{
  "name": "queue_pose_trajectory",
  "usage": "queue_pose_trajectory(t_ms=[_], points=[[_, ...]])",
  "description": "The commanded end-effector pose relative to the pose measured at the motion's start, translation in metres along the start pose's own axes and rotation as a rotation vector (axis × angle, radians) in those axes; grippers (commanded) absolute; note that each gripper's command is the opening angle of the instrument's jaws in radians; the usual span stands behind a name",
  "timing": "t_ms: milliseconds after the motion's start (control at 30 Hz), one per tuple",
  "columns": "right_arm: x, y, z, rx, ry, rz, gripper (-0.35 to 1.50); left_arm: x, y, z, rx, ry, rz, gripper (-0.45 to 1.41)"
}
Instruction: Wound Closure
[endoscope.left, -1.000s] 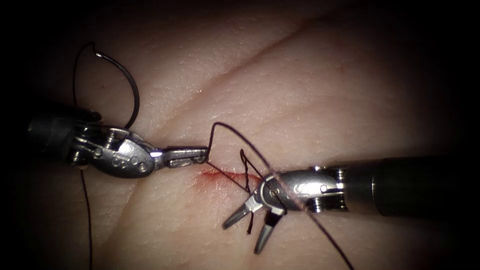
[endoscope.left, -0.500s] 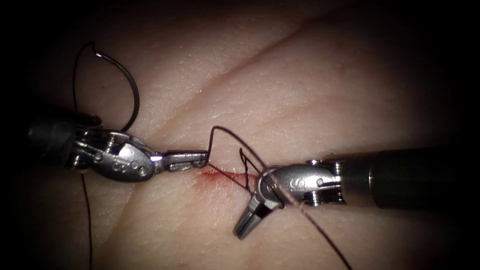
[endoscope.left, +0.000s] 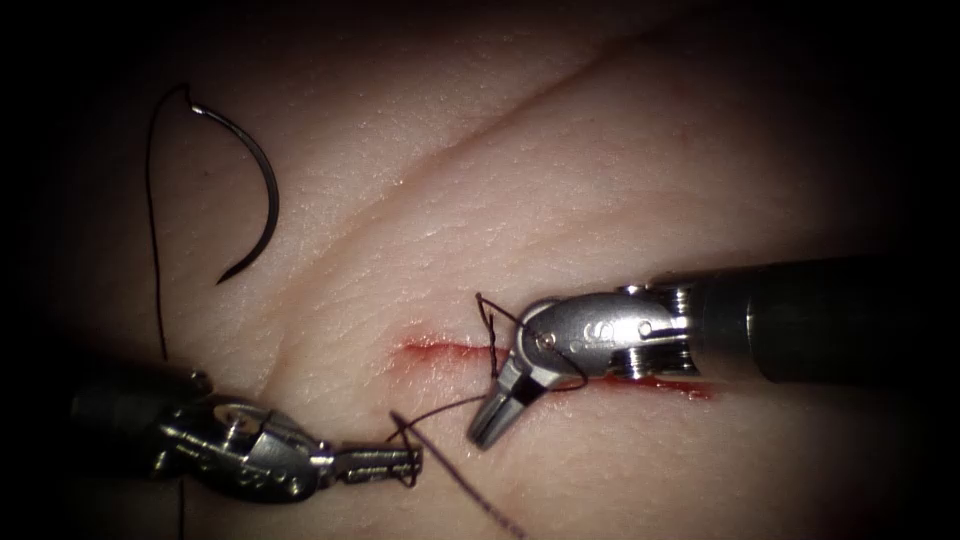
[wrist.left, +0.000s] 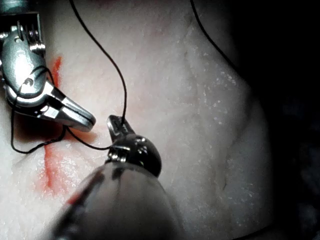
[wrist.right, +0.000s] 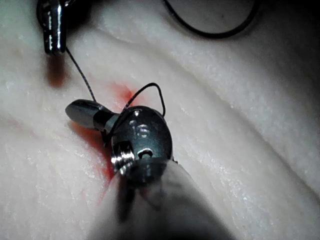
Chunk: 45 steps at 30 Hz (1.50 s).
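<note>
Holding thread (endoscope.left: 440, 412) in my clamped left tool (endoscope.left: 395, 464) below the cut (endoscope.left: 440, 349), with thread looped around my closed right tool (endoscope.left: 492, 423) to form a knot; needle (endoscope.left: 255, 180) lies free.

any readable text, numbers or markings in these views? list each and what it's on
"16": stamped on the wrist housing of the right tool, read in the right wrist view; the second digit is uncertain.
A mark sits on the same housing in the endoscope view, too small to read there.
Nothing readable on the left tool, the needle, the thread or the tissue.
</note>
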<state>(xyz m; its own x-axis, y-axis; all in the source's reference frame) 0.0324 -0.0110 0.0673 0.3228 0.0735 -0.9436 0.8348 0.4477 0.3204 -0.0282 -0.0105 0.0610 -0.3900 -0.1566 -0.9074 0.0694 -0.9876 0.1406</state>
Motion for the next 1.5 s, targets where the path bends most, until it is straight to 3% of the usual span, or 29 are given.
queue_pose_trajectory(t_ms=[33, 633, 967, 1500], points=[[-0.0001, 0.0008, -0.0001, 0.000, 0.005, -0.002, -0.35, 0.0001, 0.0009, 0.0006, -0.003, -0.002, 0.003, -0.45], [-0.0005, 0.0025, -0.0030, -0.015, 0.042, 0.000, -0.35, 0.0043, 0.0102, 0.0007, -0.046, -0.023, -0.004, -0.45], [-0.0024, 0.0039, -0.0052, -0.040, 0.045, 0.000, -0.35, 0.0083, 0.0140, -0.0022, -0.061, -0.014, -0.006, -0.45], [-0.0031, 0.0044, -0.0060, -0.048, 0.045, 0.003, -0.35, 0.0143, 0.0199, -0.0038, -0.081, 0.019, 0.010, -0.45]])
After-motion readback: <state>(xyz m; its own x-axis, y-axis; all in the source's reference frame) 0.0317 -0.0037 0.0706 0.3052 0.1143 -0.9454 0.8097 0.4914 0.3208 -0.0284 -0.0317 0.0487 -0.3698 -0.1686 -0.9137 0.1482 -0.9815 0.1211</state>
